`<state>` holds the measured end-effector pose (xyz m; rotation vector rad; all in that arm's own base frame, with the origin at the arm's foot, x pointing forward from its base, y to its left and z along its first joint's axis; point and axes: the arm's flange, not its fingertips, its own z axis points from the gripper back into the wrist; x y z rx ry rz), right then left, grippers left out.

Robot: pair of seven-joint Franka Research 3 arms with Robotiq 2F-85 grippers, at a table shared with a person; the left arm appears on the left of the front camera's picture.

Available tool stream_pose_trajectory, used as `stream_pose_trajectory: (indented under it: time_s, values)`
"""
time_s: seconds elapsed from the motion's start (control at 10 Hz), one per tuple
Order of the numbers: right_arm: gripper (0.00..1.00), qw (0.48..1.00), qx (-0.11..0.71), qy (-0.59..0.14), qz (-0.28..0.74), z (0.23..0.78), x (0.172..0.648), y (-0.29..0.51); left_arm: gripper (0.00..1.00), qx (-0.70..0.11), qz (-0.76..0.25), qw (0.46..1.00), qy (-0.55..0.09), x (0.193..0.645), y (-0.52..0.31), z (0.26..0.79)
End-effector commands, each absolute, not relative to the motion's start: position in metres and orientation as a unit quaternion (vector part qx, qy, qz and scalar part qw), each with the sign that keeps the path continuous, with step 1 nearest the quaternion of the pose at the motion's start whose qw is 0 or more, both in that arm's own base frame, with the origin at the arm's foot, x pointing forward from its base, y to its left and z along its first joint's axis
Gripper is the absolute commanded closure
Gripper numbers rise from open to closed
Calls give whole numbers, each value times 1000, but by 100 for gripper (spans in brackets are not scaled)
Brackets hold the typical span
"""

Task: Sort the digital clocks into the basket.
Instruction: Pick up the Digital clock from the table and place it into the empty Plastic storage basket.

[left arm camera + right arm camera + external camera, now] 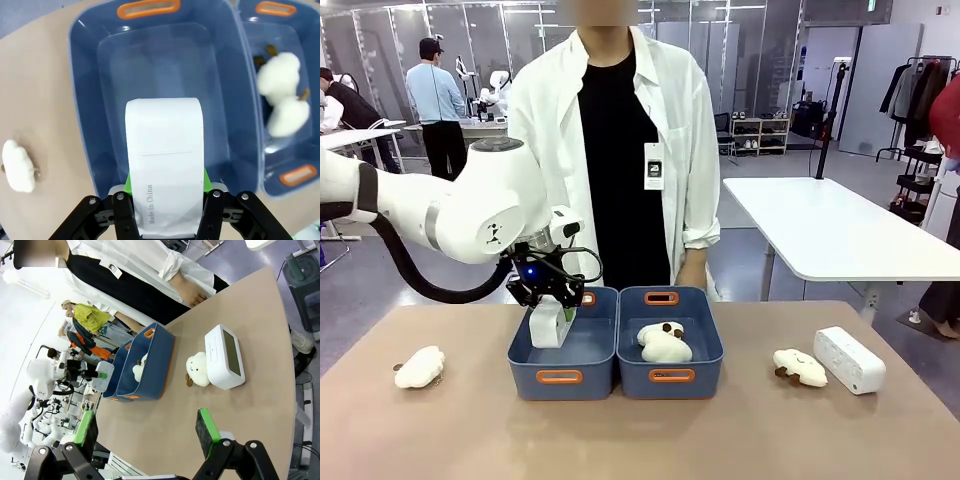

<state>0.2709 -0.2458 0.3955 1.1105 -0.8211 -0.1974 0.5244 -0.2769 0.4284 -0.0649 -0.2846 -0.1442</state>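
My left gripper (553, 318) is shut on a white digital clock (548, 325) and holds it upright inside the left basket (560, 377), close above its floor. The left wrist view looks down the clock (165, 165), marked "Made in China", clamped between the green pads (128, 182) over the blue basket floor (155, 65). A second digital clock (849, 359) lies on the table at the right; the right wrist view shows this clock (226, 356) with its screen facing sideways. My right gripper (147, 432) hangs open above the table with nothing between its fingers.
The right-hand bin (670, 377) holds two cream plush toys (664, 343). Another plush toy (420, 367) lies on the table at the left, and a fourth (800, 367) sits beside the right clock. A person in a white coat (620, 120) stands at the far edge.
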Motion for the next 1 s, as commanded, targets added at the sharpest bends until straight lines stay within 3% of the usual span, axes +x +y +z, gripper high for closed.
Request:
stream_pose_trajectory:
  time_s: [0.0,0.3,0.6,0.7,0.8,0.9]
  values:
    - [0,762,517,-378,-96,398,270,-246,50,-20,-90,983,-161,555,-279,414]
    - [0,762,517,-378,-96,398,270,-246,50,-32,-73,988,-131,575,-267,372]
    - [0,762,517,-378,-96,398,270,-246,50,-42,-77,989,-116,579,-270,362]
    - [0,762,517,-378,-96,398,270,-246,30,-41,-74,990,-116,579,-270,363]
    - [0,762,517,-378,-96,398,270,-246,24,-40,-75,990,-108,578,-270,364]
    - [0,762,517,-378,-96,398,270,-246,4,-41,-71,991,-106,577,-270,364]
